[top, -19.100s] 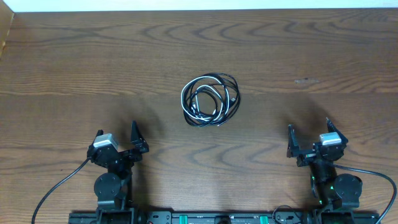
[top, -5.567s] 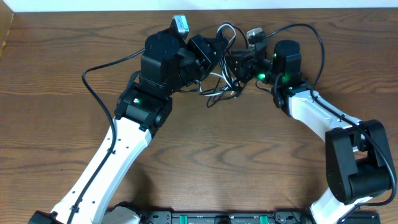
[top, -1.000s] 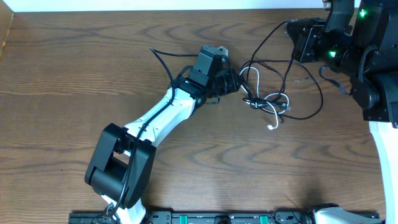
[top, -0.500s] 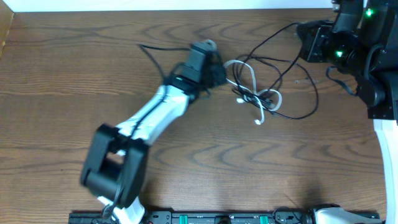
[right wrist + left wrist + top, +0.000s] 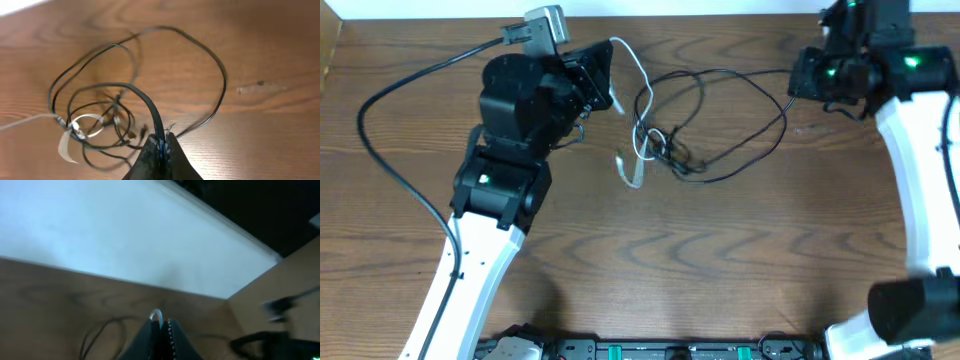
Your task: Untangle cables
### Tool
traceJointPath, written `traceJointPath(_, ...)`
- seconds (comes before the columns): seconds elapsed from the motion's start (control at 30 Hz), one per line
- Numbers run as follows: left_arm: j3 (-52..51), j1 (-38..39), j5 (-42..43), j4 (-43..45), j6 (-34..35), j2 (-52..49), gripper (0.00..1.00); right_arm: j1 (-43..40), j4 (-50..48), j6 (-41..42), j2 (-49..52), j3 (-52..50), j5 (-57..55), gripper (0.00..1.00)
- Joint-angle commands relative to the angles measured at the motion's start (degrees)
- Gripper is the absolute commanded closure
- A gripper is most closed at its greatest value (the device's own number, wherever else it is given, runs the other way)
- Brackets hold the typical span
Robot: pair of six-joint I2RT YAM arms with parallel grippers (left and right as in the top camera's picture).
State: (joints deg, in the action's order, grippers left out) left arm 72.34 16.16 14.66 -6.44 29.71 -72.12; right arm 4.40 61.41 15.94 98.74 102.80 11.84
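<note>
The cables lie in a loose tangle (image 5: 670, 148) on the wooden table, between the two arms. A white cable (image 5: 642, 110) rises from the tangle to my left gripper (image 5: 606, 68), which is shut on it. In the left wrist view a small loop of the white cable (image 5: 156, 313) sticks out past the closed fingertips of the left gripper (image 5: 161, 323). A long black cable (image 5: 750, 90) runs from the tangle to my right gripper (image 5: 798, 80). The right wrist view shows the right gripper (image 5: 160, 142) shut on that black cable (image 5: 149, 106), with the white cable (image 5: 66, 144) lying beyond it.
The left arm's thick black cord (image 5: 390, 90) arcs over the table's left part. The table's far edge (image 5: 720, 14) runs close behind both grippers, with a white wall (image 5: 100, 230) past it. The right arm's white link (image 5: 915, 150) stretches along the right side.
My left arm has swung up and forward, pulling the white cable taut. The tangle has slid left. The right gripper has moved up and forward and closed on the black cable.
</note>
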Motion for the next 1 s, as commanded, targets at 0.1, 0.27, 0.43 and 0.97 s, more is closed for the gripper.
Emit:
traceJointPath(0.1, 1.51, -0.24, -0.13, 6.71, 2.73, 5.49, 0.93, -0.46, -0.9, -7.41, 7.63, 0.52, 5.86, 0.71)
traceJointPath(0.27, 1.53, -0.24, -0.13, 11.52, 7.65, 7.1, 0.93, -1.01, -3.8, -20.81, 7.61, 0.7, 21.24, 0.11)
traceJointPath(0.43, 1.53, -0.24, -1.16, 19.47, 11.47, 7.02, 0.93, 0.55, -10.01, -27.93, 6.71, 0.79, 36.87, 0.05)
traceJointPath(0.97, 1.51, -0.5, -3.78, 16.81, 15.61, 6.82, 0.93, 12.46, -10.91, -27.58, 14.93, 0.48, 29.18, 0.17)
